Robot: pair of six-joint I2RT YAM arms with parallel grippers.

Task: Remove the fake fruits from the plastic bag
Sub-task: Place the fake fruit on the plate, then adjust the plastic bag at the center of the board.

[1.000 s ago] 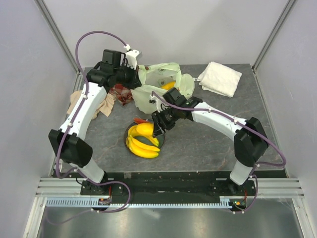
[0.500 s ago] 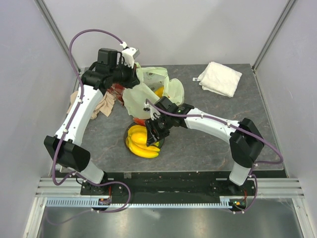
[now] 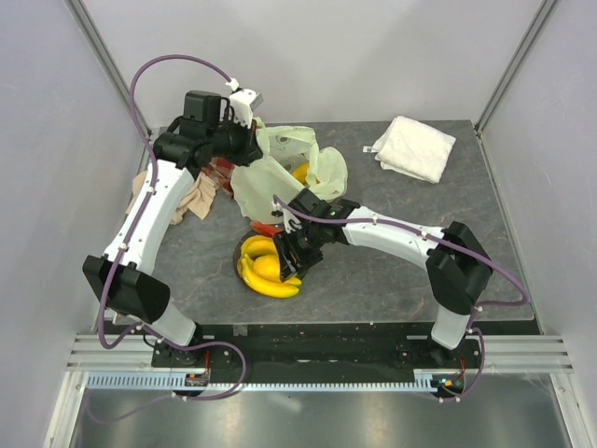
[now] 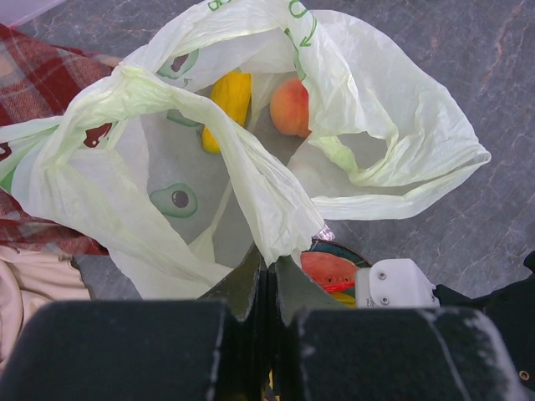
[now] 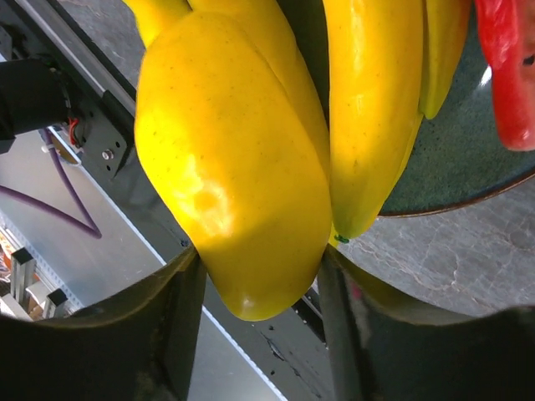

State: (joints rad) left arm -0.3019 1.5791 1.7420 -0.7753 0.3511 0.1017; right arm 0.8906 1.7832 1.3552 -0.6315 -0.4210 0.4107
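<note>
The plastic bag (image 3: 280, 173) (image 4: 368, 125), pale yellow-green, lies open at the back of the table. My left gripper (image 3: 248, 151) (image 4: 269, 263) is shut on its near edge and holds it up. Inside lie an orange-pink peach (image 4: 290, 107) and a yellow oblong fruit (image 4: 227, 96) (image 3: 300, 172). My right gripper (image 3: 284, 257) (image 5: 257, 263) is shut on another yellow oblong fruit (image 5: 234, 167), low over a dark plate (image 5: 451, 167). On that plate rest a banana bunch (image 3: 266, 280) (image 5: 372, 109) and a red watermelon slice (image 4: 328, 269) (image 5: 506, 67).
A white folded towel (image 3: 413, 147) lies at the back right. A red checked cloth (image 4: 33, 63) (image 3: 224, 175) and a beige cloth (image 3: 191, 196) are bunched to the left of the bag. The table's near edge and metal rail run just below the plate.
My right gripper has carried the yellow fruit a little nearer and down over the plate. The left gripper lifted the bag edge slightly, then held still.
</note>
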